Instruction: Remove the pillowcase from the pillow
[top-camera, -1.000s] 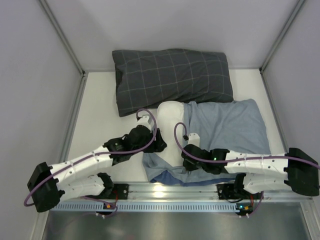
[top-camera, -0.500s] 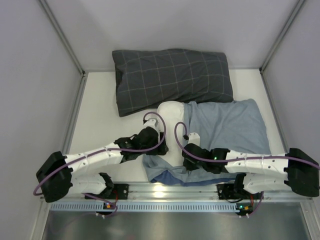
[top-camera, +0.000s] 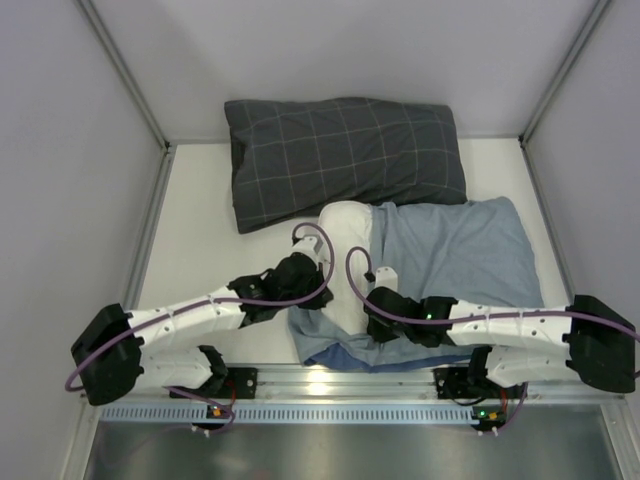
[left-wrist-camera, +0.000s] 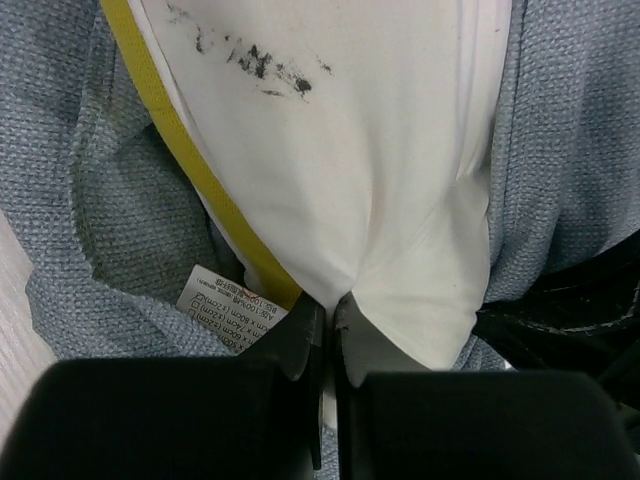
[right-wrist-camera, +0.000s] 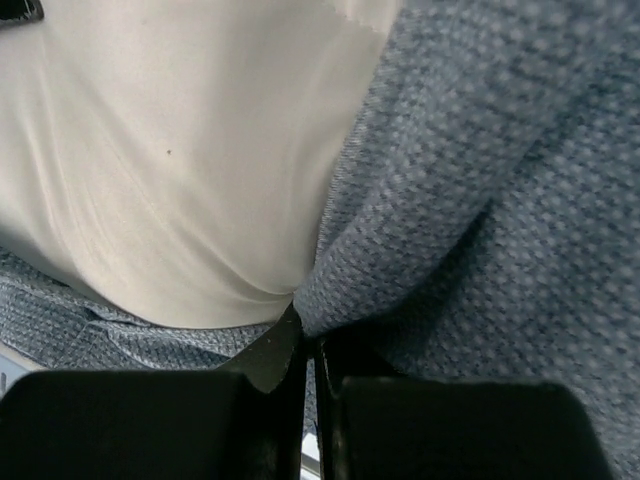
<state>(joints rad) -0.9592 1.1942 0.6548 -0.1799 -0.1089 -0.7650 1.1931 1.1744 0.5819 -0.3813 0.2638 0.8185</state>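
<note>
The white table (top-camera: 200, 230) is carrying everything, and each place below is given from the white pillow (top-camera: 345, 232). A dark grey checked pillow (top-camera: 345, 160) is lying just behind it, at the far wall. The blue-grey pillowcase (top-camera: 455, 255) is covering the pillow's right part and spreading out to its right and near side, so only the left end of the pillow is showing bare.

The left arm (top-camera: 190, 320) is reaching in from the pillow's near left and the right arm (top-camera: 500, 322) from its near right.

The left gripper (left-wrist-camera: 330, 312) is pinching a fold of the pillow's white cloth, its jaws closed together on it. The right gripper (right-wrist-camera: 305, 338) is clamping a fold of the pillowcase right at the edge of the bare cloth, with its jaws narrow.

Yellow piping (left-wrist-camera: 190, 170) is running along the pillow's edge. A white care label (left-wrist-camera: 225, 305) is lying just beside the piping, on the pillowcase. Black smudges (left-wrist-camera: 260, 65) are marking the pillow's white face.
</note>
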